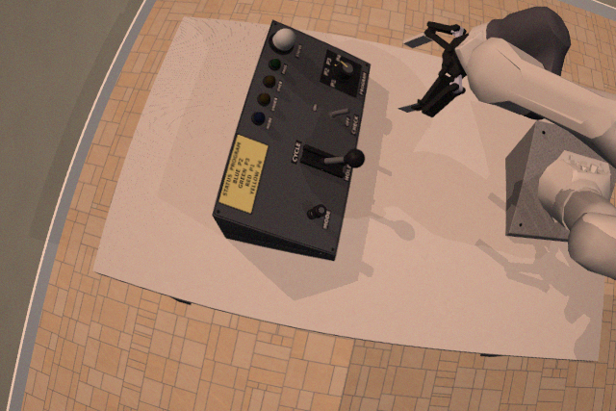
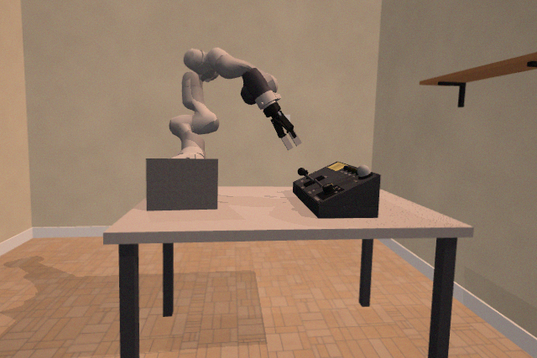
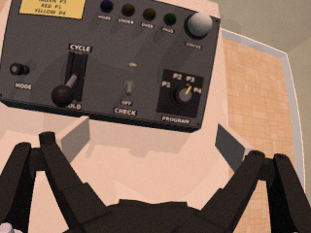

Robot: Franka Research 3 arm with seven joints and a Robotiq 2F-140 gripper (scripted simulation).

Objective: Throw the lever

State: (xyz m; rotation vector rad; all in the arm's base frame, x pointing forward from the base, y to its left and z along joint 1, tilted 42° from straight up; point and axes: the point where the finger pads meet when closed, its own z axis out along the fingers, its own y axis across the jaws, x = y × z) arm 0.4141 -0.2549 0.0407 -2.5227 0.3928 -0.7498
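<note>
Claw [image 2: 289,142] spread wide and holding nothing, poised in the air above the desk [image 2: 260,224], well apart from the console [image 1: 294,142].

The console sits on the desk with its sloped face toward the arm; the lever [image 1: 343,160] stands in its slot with the black ball knob at the HOLD end, the CYCLE label [image 1: 296,151] at the opposite end of the slot; in the wrist view the lever [image 3: 66,87] appears at the lower left of the panel, the claw's dark linkage filling the bottom of the frame; the rotary selector [image 1: 345,68], the small toggle [image 1: 339,112], the white dome lamp [image 1: 283,39] and the yellow status plate [image 1: 243,173] share the panel; the arm rises from a grey block [image 2: 182,184] at the desk's other end.
</note>
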